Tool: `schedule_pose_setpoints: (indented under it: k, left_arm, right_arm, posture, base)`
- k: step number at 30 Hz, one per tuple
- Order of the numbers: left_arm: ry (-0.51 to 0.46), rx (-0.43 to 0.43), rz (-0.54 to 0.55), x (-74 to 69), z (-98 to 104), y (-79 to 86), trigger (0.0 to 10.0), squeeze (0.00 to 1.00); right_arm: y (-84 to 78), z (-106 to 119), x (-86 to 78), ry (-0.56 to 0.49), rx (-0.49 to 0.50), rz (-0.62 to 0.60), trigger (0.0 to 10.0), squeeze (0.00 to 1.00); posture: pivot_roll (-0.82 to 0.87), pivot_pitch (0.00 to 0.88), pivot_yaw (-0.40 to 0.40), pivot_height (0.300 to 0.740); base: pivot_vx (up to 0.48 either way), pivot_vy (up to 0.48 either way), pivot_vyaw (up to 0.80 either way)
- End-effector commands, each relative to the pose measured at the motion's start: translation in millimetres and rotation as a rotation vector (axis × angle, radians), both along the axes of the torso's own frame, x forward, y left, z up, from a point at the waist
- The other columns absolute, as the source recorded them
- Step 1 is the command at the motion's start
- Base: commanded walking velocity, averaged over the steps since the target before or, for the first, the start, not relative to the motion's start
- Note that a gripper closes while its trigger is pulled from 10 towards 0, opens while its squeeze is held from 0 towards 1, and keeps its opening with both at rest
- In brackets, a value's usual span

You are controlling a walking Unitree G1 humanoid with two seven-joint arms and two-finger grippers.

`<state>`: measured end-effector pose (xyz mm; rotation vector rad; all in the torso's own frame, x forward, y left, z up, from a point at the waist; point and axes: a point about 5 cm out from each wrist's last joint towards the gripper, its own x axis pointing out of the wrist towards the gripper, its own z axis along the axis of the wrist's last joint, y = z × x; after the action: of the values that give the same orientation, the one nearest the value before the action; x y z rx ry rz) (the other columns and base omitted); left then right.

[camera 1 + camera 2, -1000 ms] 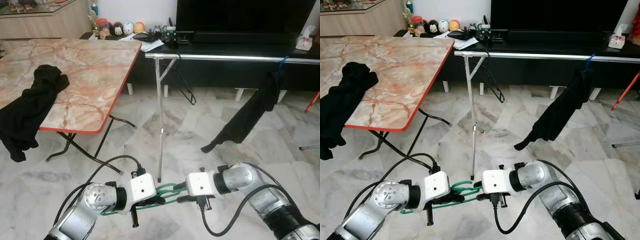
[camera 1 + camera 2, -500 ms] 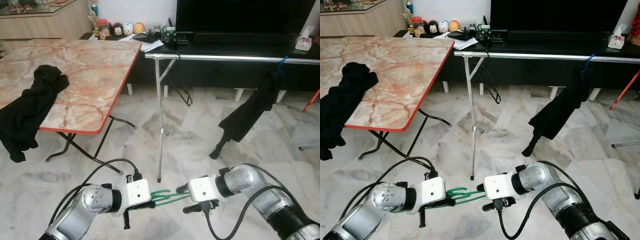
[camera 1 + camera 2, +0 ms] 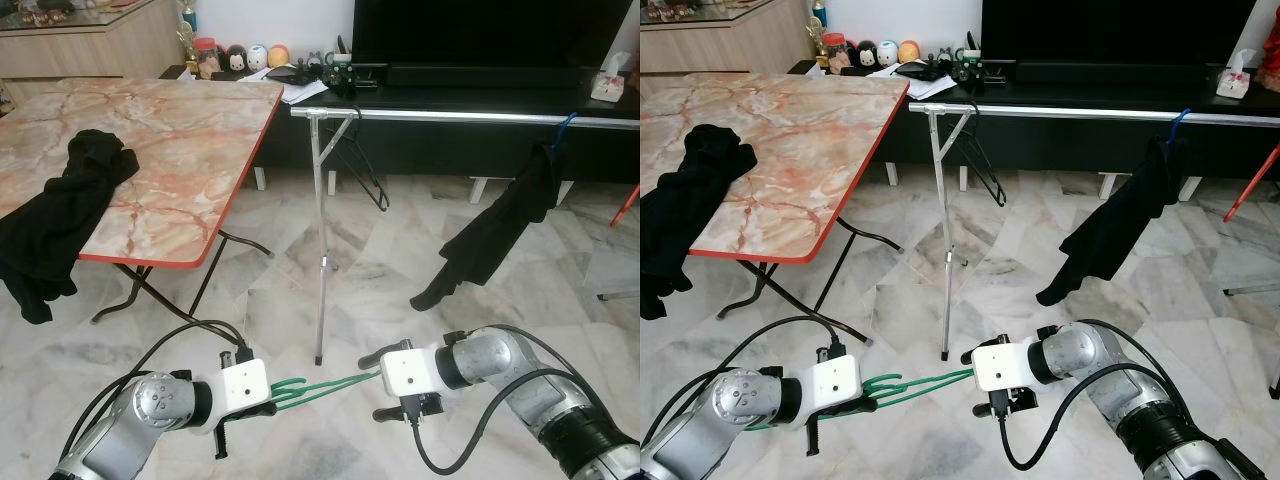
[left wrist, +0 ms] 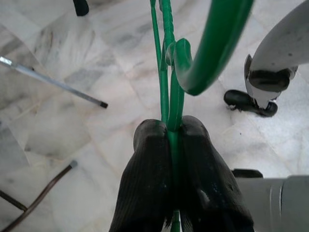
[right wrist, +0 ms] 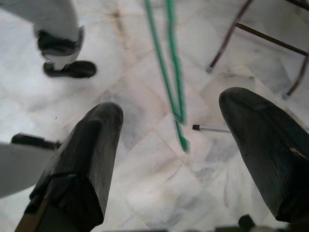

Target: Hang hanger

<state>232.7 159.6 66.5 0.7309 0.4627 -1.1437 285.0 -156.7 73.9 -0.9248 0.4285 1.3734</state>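
A green hanger is held low over the marble floor, in front of me. My left gripper is shut on its hook end, and in the left wrist view both black fingers pinch the green wire. My right gripper stands open at the hanger's other end. In the right wrist view its fingers are spread wide, with the green wire seen ahead in the gap. The silver clothes rail runs across ahead, above the grippers.
The rail's upright pole stands just beyond the grippers. A black garment hangs from the rail at right, and a black wire hanger near its left end. A marble-top folding table carrying black clothing stands at left.
The two arms have drawn apart. My left gripper moved back to the left with the hanger. My right gripper, earlier close against the hanger, now stands open. The hung black garment swings.
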Motion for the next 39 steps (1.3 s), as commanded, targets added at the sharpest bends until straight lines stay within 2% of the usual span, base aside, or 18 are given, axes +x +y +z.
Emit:
schedule_pose_setpoints:
  k: [1,4,7,10,11,12,13,14,16,17,18,20,23,27,31,32,34,39]
  left_arm:
    - [-0.011,0.015,0.016,0.9,3,7.9,0.0,0.00]
    - [-0.001,0.005,0.052,-0.2,3,13.7,0.0,0.00]
    - [-0.006,-0.036,0.182,-3.1,3,32.4,0.0,0.00]
    - [-0.012,-0.047,0.216,-3.9,4,36.8,0.1,0.00]
    - [-0.055,-0.103,0.434,-2.9,-3,60.1,10.0,0.00]
    - [-0.092,-0.182,0.752,-11.2,-18,91.8,10.0,0.00]
    - [-0.092,-0.182,0.752,-11.2,-18,91.8,10.0,0.00]
    - [-0.077,-0.225,0.864,-19.6,-30,97.5,10.0,0.00]
    - [-0.060,-0.236,0.887,-24.3,-37,96.2,10.0,0.00]
    - [-0.025,-0.223,0.929,-31.1,-49,95.9,10.0,0.00]
    - [-0.025,-0.223,0.929,-31.1,-49,95.9,10.0,0.00]
    - [-0.013,-0.190,1.017,-39.1,-65,99.3,10.0,0.00]
    - [0.018,-0.216,1.130,-46.8,-79,101.1,10.0,0.00]
    - [0.071,-0.184,1.228,-58.5,-100,103.1,10.0,0.00]
    - [0.213,-0.205,1.408,-76.8,-130,96.7,10.0,0.00]
    - [0.296,-0.162,1.509,-88.8,-144,90.6,10.0,0.00]
    - [0.328,-0.105,1.514,-96.1,-151,86.1,10.0,0.00]
    - [0.326,-0.065,1.478,-96.3,-155,78.3,10.0,0.00]
  right_arm:
    - [-1.1,6,6.1,-0.027,0.022,-0.026,10.0,0.00]
    - [-2.6,3,7.6,-0.026,0.052,-0.069,10.0,0.00]
    - [-12.8,-6,12.8,-0.041,0.109,-0.224,10.0,0.00]
    - [-15.8,-9,15.1,-0.053,0.117,-0.269,10.0,0.00]
    - [-35.6,-29,18.4,-0.048,0.121,-0.561,10.0,0.00]
    - [-60.2,-64,6.2,-0.011,0.076,-0.964,10.0,0.00]
    - [-60.2,-64,6.2,-0.011,0.076,-0.964,10.0,0.00]
    - [-63.2,-85,-10.7,0.037,0.049,-1.112,10.0,0.00]
    - [-61.1,-96,-20.3,0.064,0.036,-1.144,10.0,0.00]
    - [-60.8,-109,-34.2,0.103,0.012,-1.219,10.0,0.00]
    - [-60.8,-109,-34.2,0.103,0.012,-1.219,10.0,0.00]
    - [-57.1,-123,-50.8,0.164,0.013,-1.286,10.0,0.00]
    - [-52.3,-135,-67.4,0.196,-0.031,-1.306,10.0,0.00]
    - [-49.3,-146,-82.3,0.244,-0.033,-1.410,10.0,0.00]
    - [-49.7,-159,-106.9,0.330,-0.066,-1.525,10.0,0.00]
    - [-51.2,-164,-118.5,0.341,-0.133,-1.513,10.0,0.00]
    - [-52.2,-166,-124.0,0.335,-0.168,-1.495,10.0,0.00]
    - [-56.8,-166,-126.2,0.362,-0.041,-1.601,10.0,0.00]
  posture:
    - [-0.09,0.000,0.038,0.740]
    - [-0.09,0.000,0.039,0.740]
    - [-0.09,0.000,0.042,0.740]
    - [-0.09,0.000,0.042,0.740]
    - [-0.08,0.000,0.037,0.740]
    - [-0.08,0.000,0.035,0.740]
    - [-0.08,0.000,0.035,0.740]
    - [-0.08,0.000,0.034,0.740]
    - [-0.08,0.000,0.034,0.740]
    - [-0.07,0.000,0.032,0.740]
    - [-0.07,0.000,0.032,0.740]
    - [-0.07,0.000,0.031,0.740]
    - [-0.06,0.000,0.032,0.740]
    - [-0.07,0.000,0.039,0.740]
    - [-0.05,0.000,0.027,0.740]
    - [-0.04,0.000,0.018,0.740]
    - [-0.04,0.000,0.017,0.740]
    - [-0.06,0.000,0.038,0.740]
  base:
    - [0.000,0.000,0.00]
    - [0.000,0.000,0.00]
    - [0.000,0.000,0.00]
    - [0.000,0.000,0.00]
    - [0.000,0.000,0.00]
    - [0.000,0.000,0.00]
    - [0.000,0.000,0.00]
    - [0.000,0.000,0.00]
    - [0.000,0.000,0.00]
    - [0.000,0.000,0.00]
    - [0.000,0.000,0.00]
    - [0.000,0.000,0.00]
    - [0.000,0.000,0.00]
    - [0.000,0.000,0.00]
    - [0.000,0.000,0.00]
    - [0.000,0.000,0.00]
    - [0.000,0.000,0.00]
    - [0.000,0.000,0.00]
